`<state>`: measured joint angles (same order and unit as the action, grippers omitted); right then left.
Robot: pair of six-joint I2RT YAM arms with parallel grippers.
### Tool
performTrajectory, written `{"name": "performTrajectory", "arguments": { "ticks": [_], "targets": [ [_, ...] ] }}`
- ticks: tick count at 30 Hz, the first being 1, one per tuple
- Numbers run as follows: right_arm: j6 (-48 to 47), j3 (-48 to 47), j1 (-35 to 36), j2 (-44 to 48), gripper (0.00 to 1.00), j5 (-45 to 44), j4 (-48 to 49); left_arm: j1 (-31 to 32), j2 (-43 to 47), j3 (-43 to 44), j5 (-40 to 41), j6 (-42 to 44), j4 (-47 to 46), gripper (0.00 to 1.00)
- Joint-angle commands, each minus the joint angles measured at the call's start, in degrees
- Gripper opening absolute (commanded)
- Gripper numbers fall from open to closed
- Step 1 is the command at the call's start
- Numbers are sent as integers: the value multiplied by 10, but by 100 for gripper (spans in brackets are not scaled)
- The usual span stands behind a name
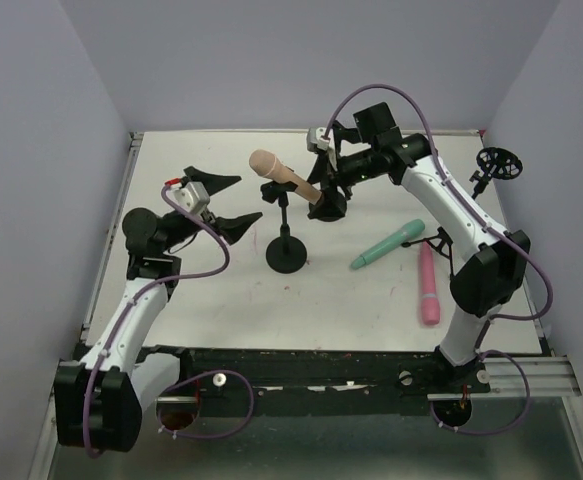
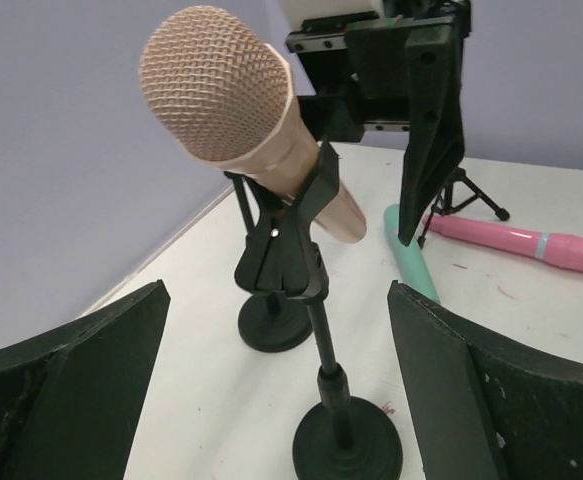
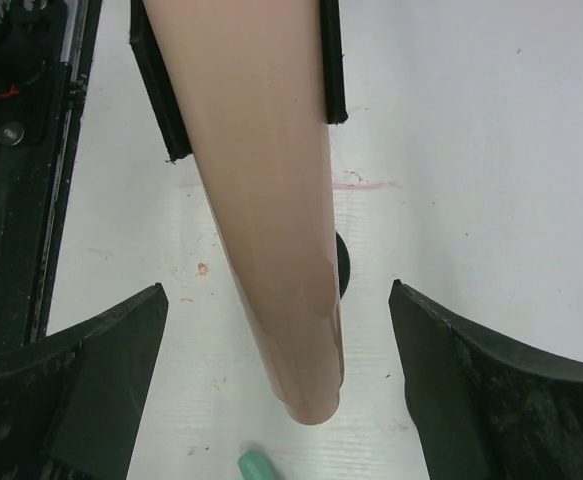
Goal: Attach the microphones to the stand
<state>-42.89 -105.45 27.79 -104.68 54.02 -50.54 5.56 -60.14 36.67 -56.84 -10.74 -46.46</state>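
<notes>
On the white surface (image 1: 371, 300), a black stand (image 1: 287, 255) clips the peach-tan microphone (image 1: 289, 180), its tail between the spread right fingers (image 3: 81, 390), untouched. The left fingers (image 2: 71, 390), also spread, face its head. Mint-teal microphone (image 1: 389, 244) and pink microphone (image 1: 428, 285) lie outside both pairs.

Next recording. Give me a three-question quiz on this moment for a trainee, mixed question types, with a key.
1. Which microphone sits in the clip of a stand? A. pink B. teal C. peach
2. True or false: both hands are shut.
3. Fill in: ___ microphones lie flat on the table.

Key
1. C, the peach microphone.
2. False: the left hand and the right hand are both open.
3. Two: the teal microphone and the pink microphone.
</notes>
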Motion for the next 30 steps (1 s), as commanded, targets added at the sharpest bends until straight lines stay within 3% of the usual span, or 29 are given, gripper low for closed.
{"name": "performTrajectory", "arguments": {
  "ticks": [1,10,15,19,24,30],
  "targets": [
    [18,2,2,34,100,-30,13,-6,82,-5,123,45,197,98],
    [53,23,-10,101,100,-47,32,9,168,-74,160,-96,213,98],
    [84,95,-37,187,100,-13,69,124,192,-106,273,-15,244,98],
    [142,220,-67,282,100,40,154,176,174,-132,355,5,201,96],
    [186,380,-100,363,100,136,248,239,103,-135,455,64,167,91],
    [183,486,-113,391,100,142,302,275,14,-128,564,84,91,89]
  ]
}}
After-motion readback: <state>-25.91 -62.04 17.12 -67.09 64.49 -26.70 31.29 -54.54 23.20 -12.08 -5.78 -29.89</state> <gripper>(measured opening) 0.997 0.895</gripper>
